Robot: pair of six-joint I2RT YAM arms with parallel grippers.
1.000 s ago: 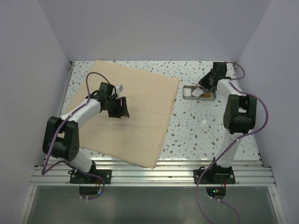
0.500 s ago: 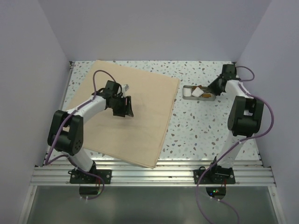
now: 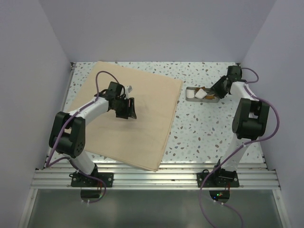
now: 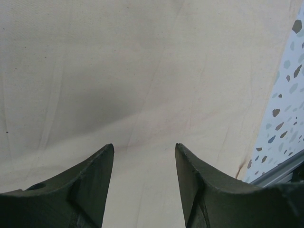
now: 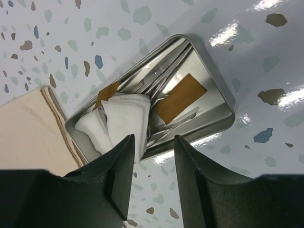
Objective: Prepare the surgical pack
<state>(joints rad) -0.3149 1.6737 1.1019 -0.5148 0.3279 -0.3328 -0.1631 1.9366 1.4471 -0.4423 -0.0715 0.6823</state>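
My left gripper (image 4: pixel 144 147) is hovering open over tan sheet (image 3: pixel 147 128) (flat, 9 o'clock side); my right gripper (image 5: pixel 153 138) is hanging parted, empty, above tray (image 5: pixel 211 102) at 2 o'clock holding gauze (image 5: pixel 121 111), instruments (image 5: pixel 159 78)

1. One tan sheet (image 3: pixel 142 118) is lying on one speckled table (image 3: pixel 204 128).
2. One grey metal tray (image 5: pixel 223 102) is sitting on that table.
3. The gauze squares (image 5: pixel 121 116) are lying bunched in the tray. At least two folded pieces are showing (the exact count is not readable).
4. Several steel instruments (image 5: pixel 164 76) are lying overlapped in the tray, so their number is not showing clearly.
5. Two brown flat pieces (image 5: pixel 180 97) are showing in the tray, one of them partly under the gauze.
6. Two arms are standing at the near edge: one left arm (image 3: pixel 90 110) and one right arm (image 3: pixel 247 114).
7. Two grippers are showing, one left gripper (image 4: pixel 144 147) and one right gripper (image 5: pixel 153 138), each carrying two fingers.
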